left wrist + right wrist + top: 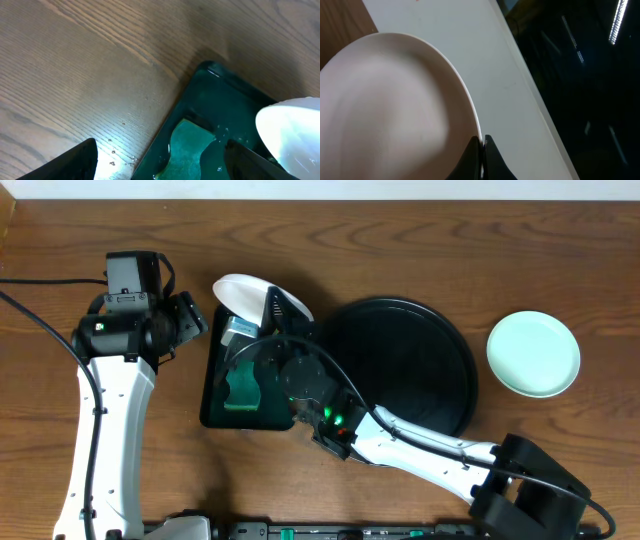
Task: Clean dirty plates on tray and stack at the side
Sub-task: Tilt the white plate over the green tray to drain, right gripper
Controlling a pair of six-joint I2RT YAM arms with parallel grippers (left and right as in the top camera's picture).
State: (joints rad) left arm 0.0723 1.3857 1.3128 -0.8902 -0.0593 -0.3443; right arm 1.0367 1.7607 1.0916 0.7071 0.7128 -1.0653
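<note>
**Fingertips (494,164) Clamp White Plate at Rectangular Tray's Edge**

Pressed together on the rim of the white plate (385,110), the right gripper (481,150) holds the dish, seemingly tilted, over the upper edge of the small rectangular tray (212,380). That puts it left of centre in the overhead view. A green sponge (240,385) lies inside that tray, toward its lower half. The left gripper (190,320) hangs just beside the tray's upper-left corner with its fingers spread wide and nothing between them. Its wrist camera shows the corner, the sponge and the plate's rim at the right of the frame. The round black tray (410,365) sits just right of the rectangular one, its left rim crossed by the right arm. A mint plate (533,353) rests on the table (400,230) at right. A strip of wood separates it from the round tray's rim. Wood grain runs unbroken along the top of the frame.
</note>
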